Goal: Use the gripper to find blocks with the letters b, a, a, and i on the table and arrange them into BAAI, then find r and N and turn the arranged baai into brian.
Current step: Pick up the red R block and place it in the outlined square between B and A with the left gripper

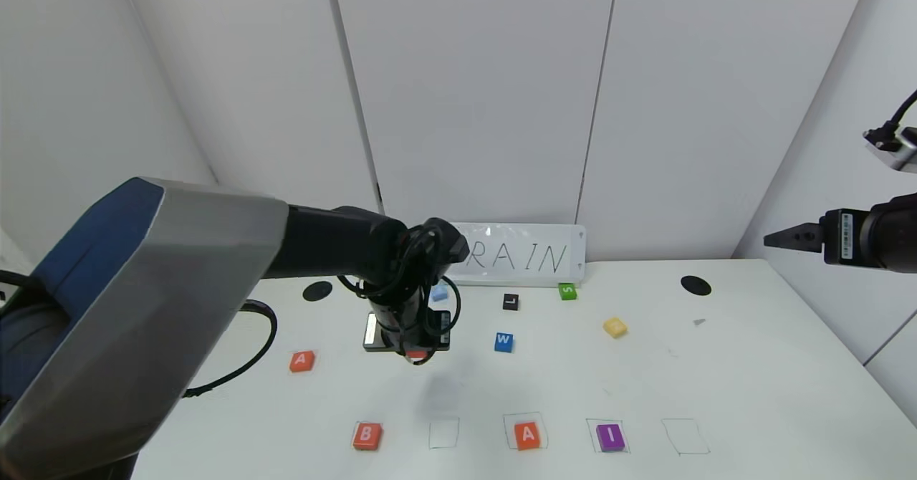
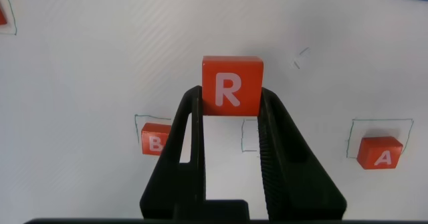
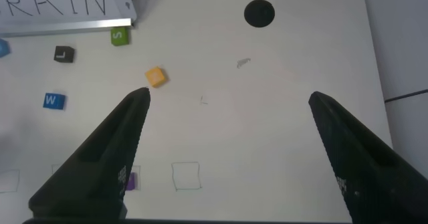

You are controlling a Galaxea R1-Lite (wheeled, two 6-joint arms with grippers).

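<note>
— Between the black fingers of the left gripper (image 2: 231,110) sits the small orange-red square tile with a white R (image 2: 231,85), clamped and lifted clear of the white tabletop (image 1: 752,394). Where does that leave the word?

— Partly built, I'd judge. Along the near edge, the orange-red B tile (image 1: 367,435) lies in the first pen-drawn outline, the second outline (image 1: 443,433) is bare, then an orange-red A tile (image 1: 528,435) and the purple I tile (image 1: 610,437) fill the next two. A fifth outline (image 1: 685,435) past the I is bare too.

— So the R belongs in the gap beside the B?

— That looks like the step in hand; the wrist view shows the tile hanging above that outline, between B and A.

— And afterwards?

— The yellow square tile (image 1: 615,327), farther back on the right, has not been fetched; its letter is too faint to read. A second orange-red A tile (image 1: 301,360) lies apart on the left.

— The other arm?

— The right gripper (image 3: 227,150) hangs high at the right, fingers spread wide, holding nothing.
</note>
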